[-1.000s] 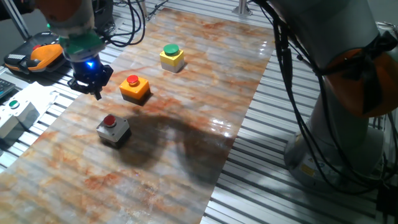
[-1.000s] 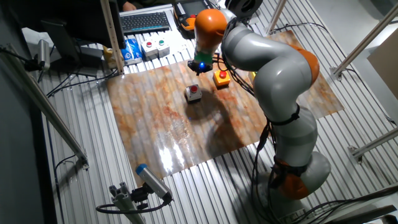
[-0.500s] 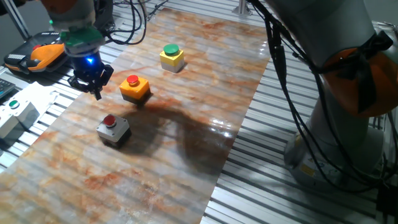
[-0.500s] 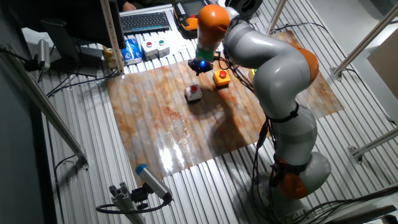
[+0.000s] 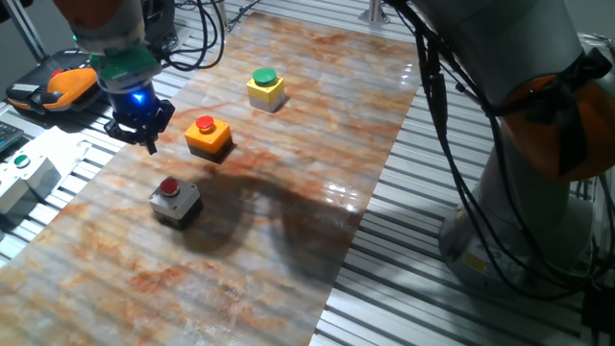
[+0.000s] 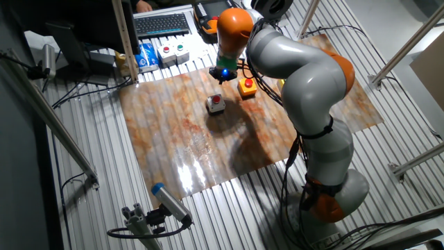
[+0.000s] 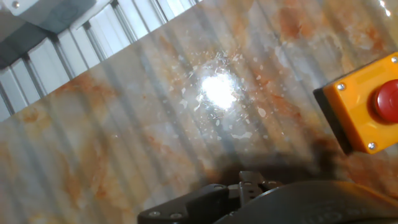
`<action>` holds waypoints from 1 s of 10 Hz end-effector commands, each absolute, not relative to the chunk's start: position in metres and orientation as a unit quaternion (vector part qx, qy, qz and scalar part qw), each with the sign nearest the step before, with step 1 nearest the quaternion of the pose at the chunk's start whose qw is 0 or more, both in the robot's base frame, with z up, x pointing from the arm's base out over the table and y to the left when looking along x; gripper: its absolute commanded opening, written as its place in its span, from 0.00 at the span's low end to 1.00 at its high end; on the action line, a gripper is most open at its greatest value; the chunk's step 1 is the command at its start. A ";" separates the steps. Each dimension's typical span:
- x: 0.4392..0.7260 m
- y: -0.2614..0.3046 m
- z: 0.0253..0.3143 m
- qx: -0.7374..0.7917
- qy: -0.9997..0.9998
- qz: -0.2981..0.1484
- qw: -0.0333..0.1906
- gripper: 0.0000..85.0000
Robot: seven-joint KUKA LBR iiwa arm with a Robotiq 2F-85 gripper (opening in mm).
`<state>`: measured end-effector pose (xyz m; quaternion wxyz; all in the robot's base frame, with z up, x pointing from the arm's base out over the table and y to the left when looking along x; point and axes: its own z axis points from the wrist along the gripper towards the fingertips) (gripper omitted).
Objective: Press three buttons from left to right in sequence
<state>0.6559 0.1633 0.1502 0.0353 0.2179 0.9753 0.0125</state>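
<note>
End effector (image 5: 144, 130) still in the same place – beside orange button (image 5: 209, 135), over bare tabletop (image 5: 288, 144), finger state unclear

I can't read any text, label, brand or number from here; everything is too small or blurred

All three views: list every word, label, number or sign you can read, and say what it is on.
None can be read.
Grey button box, orange button box, yellow button box: plain caps, no lettering visible.
Keyboard: keys too small to read.
Blue packet beside it: print too blurred to read.
</note>
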 end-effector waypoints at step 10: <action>0.634 0.171 0.147 0.215 0.976 0.000 0.037 0.00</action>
